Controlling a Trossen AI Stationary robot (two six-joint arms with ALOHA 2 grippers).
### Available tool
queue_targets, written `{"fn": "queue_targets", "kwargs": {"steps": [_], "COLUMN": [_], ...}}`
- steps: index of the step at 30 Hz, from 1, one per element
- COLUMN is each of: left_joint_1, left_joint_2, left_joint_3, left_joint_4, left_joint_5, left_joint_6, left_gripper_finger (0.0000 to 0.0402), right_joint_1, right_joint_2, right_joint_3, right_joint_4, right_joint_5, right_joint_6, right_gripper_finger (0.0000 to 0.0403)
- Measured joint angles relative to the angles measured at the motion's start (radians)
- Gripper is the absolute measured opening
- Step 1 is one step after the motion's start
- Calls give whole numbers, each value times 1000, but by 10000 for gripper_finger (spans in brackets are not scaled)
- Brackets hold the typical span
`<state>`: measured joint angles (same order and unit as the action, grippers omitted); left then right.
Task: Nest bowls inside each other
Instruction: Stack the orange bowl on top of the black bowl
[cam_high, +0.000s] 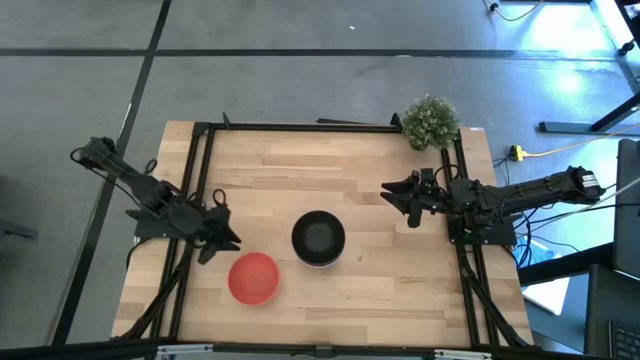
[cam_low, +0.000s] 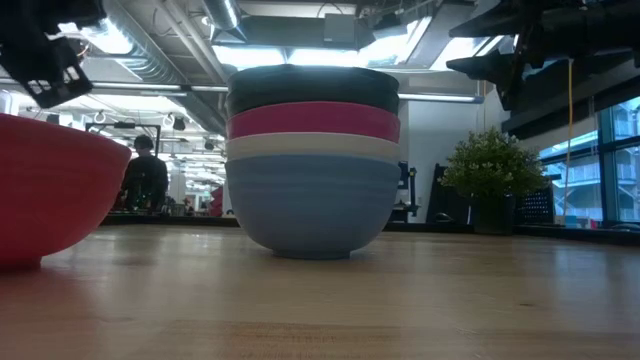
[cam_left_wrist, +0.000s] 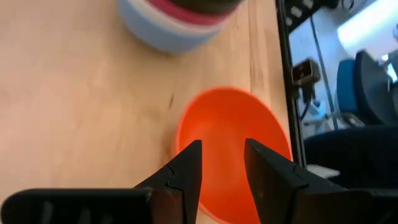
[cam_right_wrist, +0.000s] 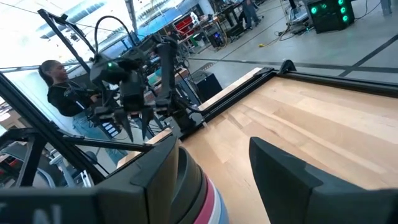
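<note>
A stack of nested bowls (cam_high: 318, 238) stands mid-table on its blue bottom bowl (cam_low: 310, 205), with white, magenta-pink and black above it; any further bowl inside is hidden. A red bowl (cam_high: 253, 277) rests upright on its base to the stack's left and nearer the table's near edge. My left gripper (cam_high: 228, 225) is open and hovers over the red bowl (cam_left_wrist: 224, 118) on its left side, well above it in the low view (cam_low: 40, 60). My right gripper (cam_high: 395, 203) is open to the right of the stack (cam_right_wrist: 193, 193), raised off the table.
A small green potted plant (cam_high: 430, 120) stands at the far right corner of the table. A black metal frame (cam_high: 300, 127) runs along the far edge and both sides. Bare wood lies between the stack and the right gripper. A person (cam_right_wrist: 59, 87) sits beyond the table's left side.
</note>
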<state>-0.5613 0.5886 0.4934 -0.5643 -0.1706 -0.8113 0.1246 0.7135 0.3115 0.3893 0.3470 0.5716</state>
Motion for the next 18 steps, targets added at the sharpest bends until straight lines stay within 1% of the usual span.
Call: {"fn": "queue_targets", "kwargs": {"steps": [8, 18], "left_joint_1": [-2, -40], "left_joint_2": [87, 233], "left_joint_3": [0, 1], "left_joint_4": [44, 63], "left_joint_5": [80, 84], "left_joint_6": [-29, -104], "left_gripper_finger": [114, 114], "right_joint_1": [0, 0], "right_joint_2": [0, 0], "right_joint_3": [0, 0], "right_joint_4": [-2, -7], "right_joint_5": [0, 1], "right_joint_6": [0, 0], "right_gripper_finger": [200, 200]}}
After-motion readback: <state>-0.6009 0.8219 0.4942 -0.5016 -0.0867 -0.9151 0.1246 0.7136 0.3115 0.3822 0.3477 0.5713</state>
